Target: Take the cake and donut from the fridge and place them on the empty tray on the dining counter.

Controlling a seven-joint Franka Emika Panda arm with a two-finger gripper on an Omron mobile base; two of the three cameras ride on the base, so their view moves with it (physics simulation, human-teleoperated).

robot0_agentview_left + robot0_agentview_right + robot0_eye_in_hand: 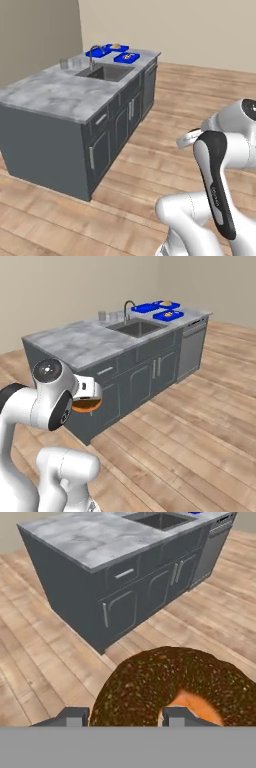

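Dark brown glaze covers the donut, which sits clamped between the two fingertips of the gripper, the jaws partly closed on its near side. The ring lies roughly flat, its hole facing up toward the camera and its orange rim showing under the hand. It hangs over the wooden floor, well short of the dining counter. Three blue trays cluster at the counter's far end, beyond the sink.

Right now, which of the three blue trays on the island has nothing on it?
The blue tray just behind the faucet: its surface is bare blue. The far tray and the near tray, both further right, each carry food.
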